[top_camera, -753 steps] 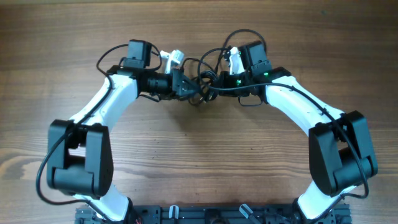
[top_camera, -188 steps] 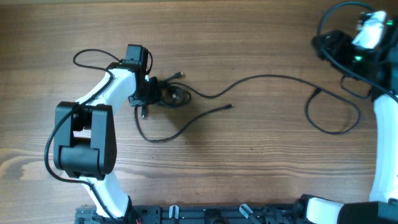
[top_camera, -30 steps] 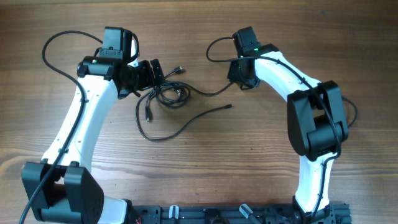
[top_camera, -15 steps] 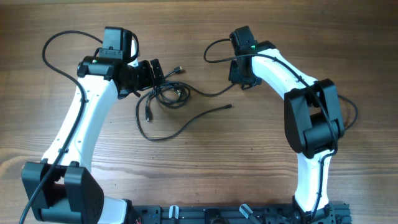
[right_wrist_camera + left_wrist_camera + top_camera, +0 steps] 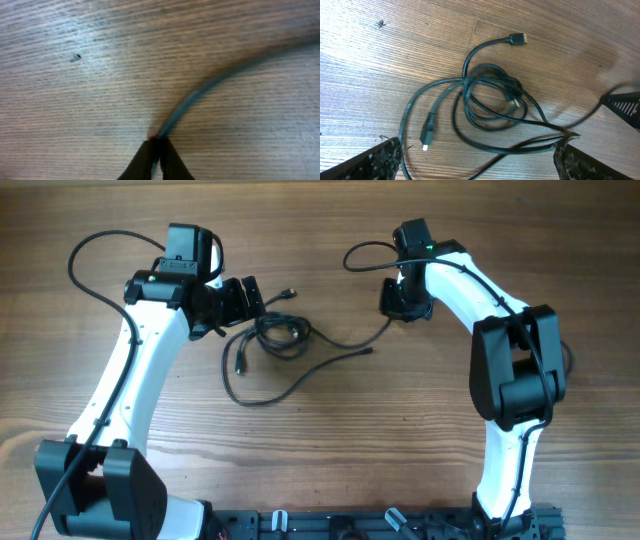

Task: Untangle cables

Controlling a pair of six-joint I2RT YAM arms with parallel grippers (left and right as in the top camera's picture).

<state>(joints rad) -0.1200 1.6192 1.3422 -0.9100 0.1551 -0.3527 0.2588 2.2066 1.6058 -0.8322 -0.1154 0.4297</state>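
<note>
The right gripper [image 5: 159, 142], at two o'clock from the middle of the table [image 5: 330, 450], pinches one strand of the cables [image 5: 490, 97]. Their knotted coil lies at ten o'clock, just beside the left gripper [image 5: 248, 293], which is spread wide.

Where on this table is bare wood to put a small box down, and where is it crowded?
Free: the wide wood in front, between left arm and right arm, below the loose strand. Also the far strip beyond the knotted cables. Crowded: around those cables, between the left fingers and the right fingers, which pinch one strand.
</note>
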